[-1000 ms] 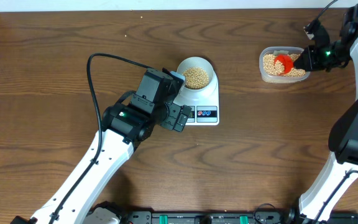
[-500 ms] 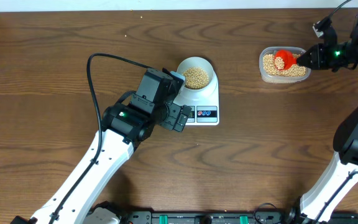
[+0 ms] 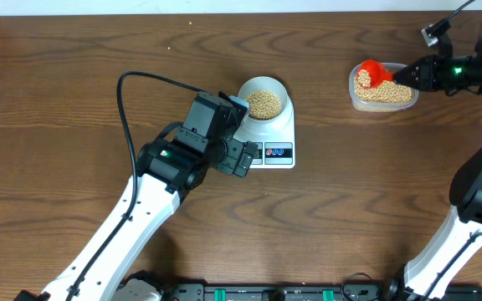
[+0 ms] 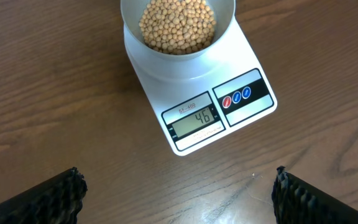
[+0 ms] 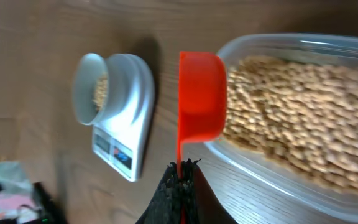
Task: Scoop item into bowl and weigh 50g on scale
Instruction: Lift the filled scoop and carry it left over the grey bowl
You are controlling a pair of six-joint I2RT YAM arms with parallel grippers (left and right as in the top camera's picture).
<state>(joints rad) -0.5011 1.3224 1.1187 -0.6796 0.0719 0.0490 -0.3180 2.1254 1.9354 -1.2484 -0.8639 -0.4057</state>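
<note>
The pale bowl holds tan beans and sits on the white scale, whose display reads 46. My left gripper is open and empty, hovering over the table just in front of the scale. My right gripper is shut on the handle of a red scoop. The scoop is at the left end of the clear tub of beans, above its rim.
The clear tub stands at the far right of the table, well apart from the scale. A black cable loops over the table left of the scale.
My right gripper has carried the red scoop leftward from the middle of the tub to its left end. The left arm has not moved.
</note>
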